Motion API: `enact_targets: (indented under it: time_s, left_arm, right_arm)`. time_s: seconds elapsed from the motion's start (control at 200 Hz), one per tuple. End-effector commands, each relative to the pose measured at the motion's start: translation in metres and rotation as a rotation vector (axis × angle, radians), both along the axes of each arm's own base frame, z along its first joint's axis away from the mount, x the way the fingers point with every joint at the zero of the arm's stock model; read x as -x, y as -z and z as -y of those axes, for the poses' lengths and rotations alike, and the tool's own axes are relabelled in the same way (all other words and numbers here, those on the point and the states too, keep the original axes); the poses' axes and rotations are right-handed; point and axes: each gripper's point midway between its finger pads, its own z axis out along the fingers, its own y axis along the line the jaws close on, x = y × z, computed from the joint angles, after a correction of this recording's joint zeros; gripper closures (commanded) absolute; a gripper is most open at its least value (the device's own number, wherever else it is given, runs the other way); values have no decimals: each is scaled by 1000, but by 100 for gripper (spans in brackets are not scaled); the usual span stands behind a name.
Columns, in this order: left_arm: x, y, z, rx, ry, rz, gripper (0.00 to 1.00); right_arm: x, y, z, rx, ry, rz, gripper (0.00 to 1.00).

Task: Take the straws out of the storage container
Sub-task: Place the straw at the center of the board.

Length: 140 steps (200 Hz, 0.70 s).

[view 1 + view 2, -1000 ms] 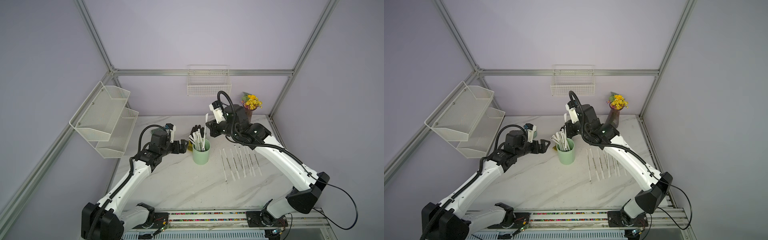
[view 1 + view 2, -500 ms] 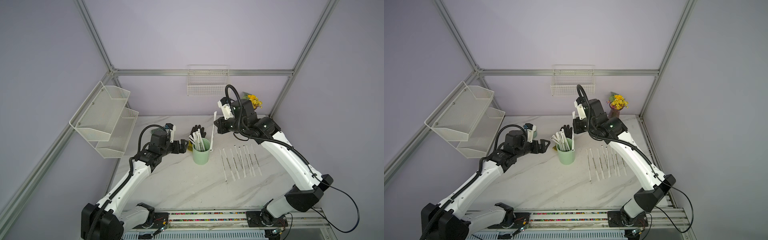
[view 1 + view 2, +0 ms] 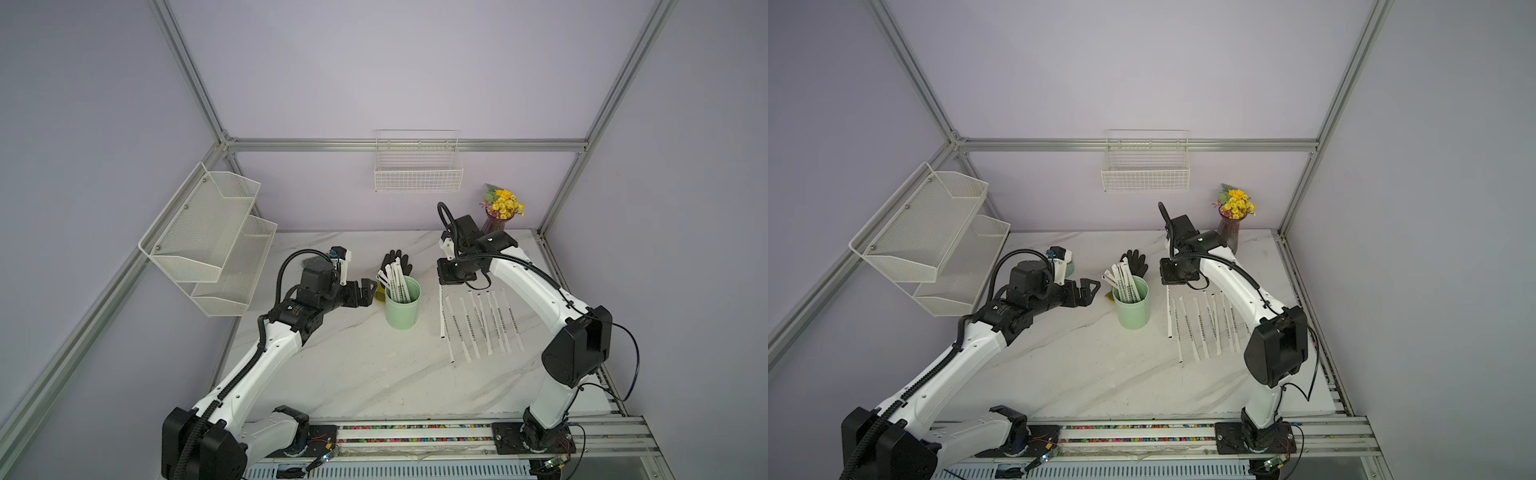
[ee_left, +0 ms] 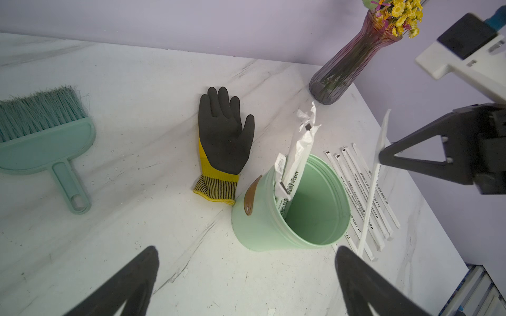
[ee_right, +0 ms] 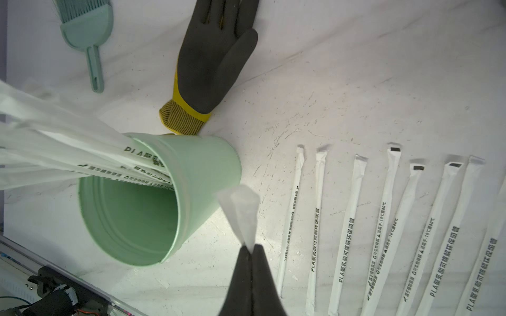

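Pinching a straw (image 5: 240, 214) just beside the cup (image 3: 402, 311), right gripper (image 5: 250, 247) clamped; left gripper (image 3: 367, 293) spread wide on the cup's other side

- Cup (image 3: 402, 309) stands on the table (image 3: 353, 374), about mid-way; straws (image 3: 395, 282) in it, leaning toward its left rim.
- Glove (image 3: 395, 261) lies flat just behind the cup.
- Brush (image 4: 43, 128) lies left of the glove, well apart.
- Row of straws (image 3: 482, 324) lies flat right of the cup, side by side.
- Vase (image 3: 496, 222) stands back right, behind the row.
- Left claw (image 3: 368, 291) is just left of the cup.
- Right claw (image 5: 250, 247) is over the row's far end, one straw (image 4: 373, 188) slanting down from it at the row's left edge.
- Basket (image 3: 417, 170) hangs on the back wall, rack (image 3: 212, 237) on the left wall.
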Motion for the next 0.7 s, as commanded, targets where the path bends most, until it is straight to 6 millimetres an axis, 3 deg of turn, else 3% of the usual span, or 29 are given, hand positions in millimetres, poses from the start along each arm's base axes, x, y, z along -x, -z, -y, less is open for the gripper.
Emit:
enact_targets:
  time_s: [0.0,0.27,0.695]
  left_arm:
    - [0,-14,2,19,5,52,0]
    - [0,-11,2,18,6,46,0]
    - [-1,-9,2,17,7,41,0]
  right_arm:
    - [10,31,0,7,-4,-118,100]
    - [16,93,-2,47,-26,-261,100]
    - [14,126,1,61,-14,-324,100]
